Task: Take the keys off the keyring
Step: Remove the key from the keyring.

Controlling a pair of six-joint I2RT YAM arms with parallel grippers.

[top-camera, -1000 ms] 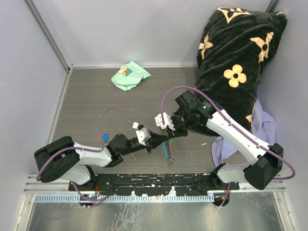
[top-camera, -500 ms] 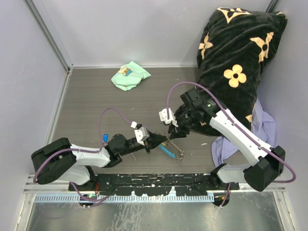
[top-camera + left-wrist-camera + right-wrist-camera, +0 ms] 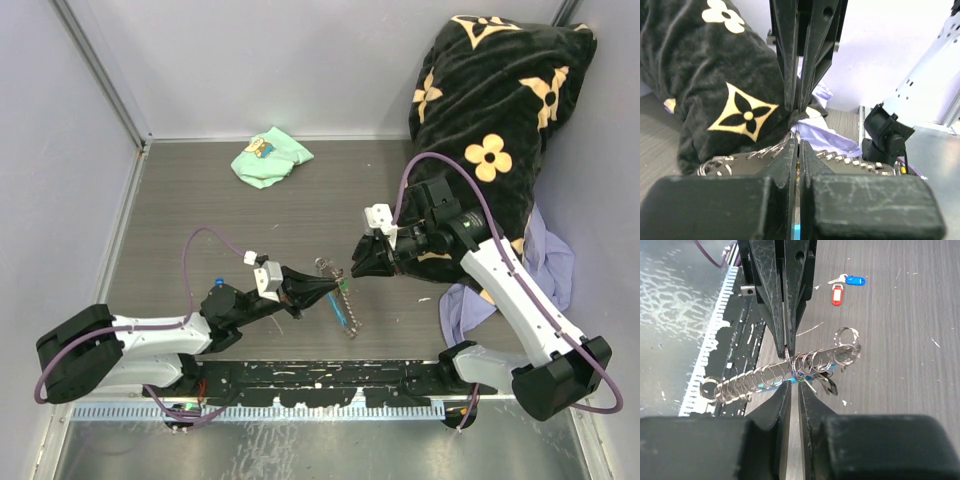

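Silvery keyring (image 3: 765, 377) pinched by left gripper (image 3: 788, 352), right gripper (image 3: 793, 385) opposite

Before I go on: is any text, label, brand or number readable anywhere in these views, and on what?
None can be read.
Mint-green cloth: small yellow-and-blue printed patch, too small to read.
Black plush blanket: tan flower motifs only, no letters legible.
Small red plastic key tag and small blue plastic key tag: no writing legible.
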